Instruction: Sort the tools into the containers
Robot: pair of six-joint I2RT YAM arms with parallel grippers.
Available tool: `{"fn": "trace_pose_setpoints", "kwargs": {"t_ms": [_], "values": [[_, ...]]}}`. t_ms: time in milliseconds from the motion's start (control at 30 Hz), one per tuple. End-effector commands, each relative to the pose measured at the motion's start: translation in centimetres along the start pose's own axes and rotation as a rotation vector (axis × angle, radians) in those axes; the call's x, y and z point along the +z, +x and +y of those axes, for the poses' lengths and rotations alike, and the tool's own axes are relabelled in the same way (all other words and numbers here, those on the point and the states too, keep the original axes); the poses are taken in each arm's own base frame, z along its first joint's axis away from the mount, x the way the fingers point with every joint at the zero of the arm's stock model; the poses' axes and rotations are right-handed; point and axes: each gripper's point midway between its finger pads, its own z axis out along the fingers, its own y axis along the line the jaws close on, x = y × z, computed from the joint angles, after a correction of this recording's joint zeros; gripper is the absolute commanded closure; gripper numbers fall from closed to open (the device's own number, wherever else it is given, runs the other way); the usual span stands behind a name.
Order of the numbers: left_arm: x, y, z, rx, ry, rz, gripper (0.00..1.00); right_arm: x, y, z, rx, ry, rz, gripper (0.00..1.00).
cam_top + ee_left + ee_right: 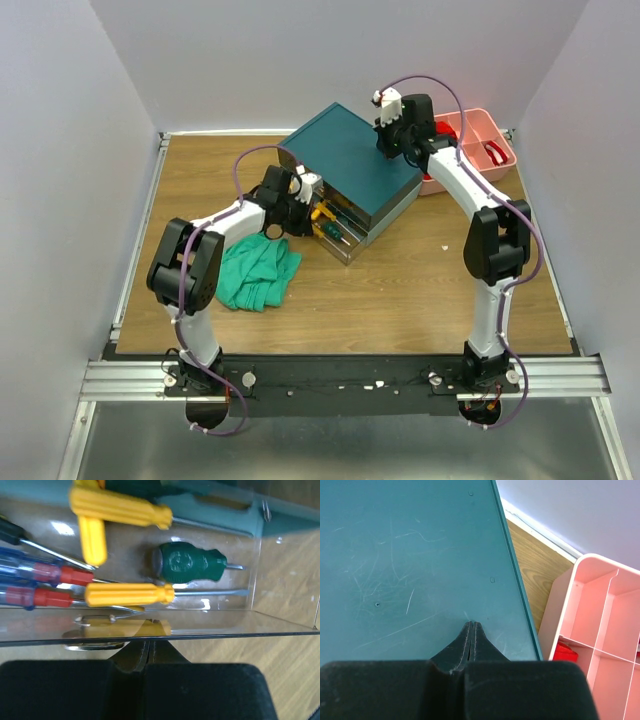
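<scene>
Left tool (pixel 148 652) and right tool (pixel 471 630) are both pressed together empty, and the screwdrivers (pixel 127 594) sit in the open drawer (pixel 225 622) mid-frame, so light, stiff, slick, I'd guess best pinched mid-handle.

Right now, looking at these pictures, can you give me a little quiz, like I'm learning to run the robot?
1. True or false: the right gripper is shut and sits over the flat top of the teal box.
2. Pick one: what colour is the handle of the stubby screwdriver in the open drawer? A red, B green, C yellow.
3. Fill the gap: the green cloth lies next to the ____ arm.

Key: 1 true; 2 B; 3 left.
</scene>
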Motion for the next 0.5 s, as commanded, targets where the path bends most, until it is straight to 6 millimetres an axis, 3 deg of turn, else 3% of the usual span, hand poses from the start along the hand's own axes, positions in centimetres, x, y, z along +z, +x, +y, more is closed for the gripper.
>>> {"fn": "trace_pose_setpoints", "kwargs": {"t_ms": [0,33,100,267,467], "values": [[1.2,-5.7,-0.3,0.034,0.023,-0.128,1.0,0.7,3.6,1.3,0.035,-0.057,0.087,0.99],[1.2,-7.1,-0.4,0.037,0.032,-0.155,1.0,0.6,3.9,1.4,0.04,-0.062,0.095,0.99],[2.4,-7.1,-0.5,-0.005,0.063,-0.145,0.99,0.6,4.8,1.5,0.052,-0.064,0.116,0.99],[3.3,-7.9,-2.8,-0.125,0.242,-0.206,0.8,0.3,5.5,2.1,0.067,-0.08,0.132,1.0],[3.0,-8.9,-2.0,-0.198,0.294,-0.415,0.62,0.1,6.2,2.3,0.074,-0.081,0.144,0.99]]}}
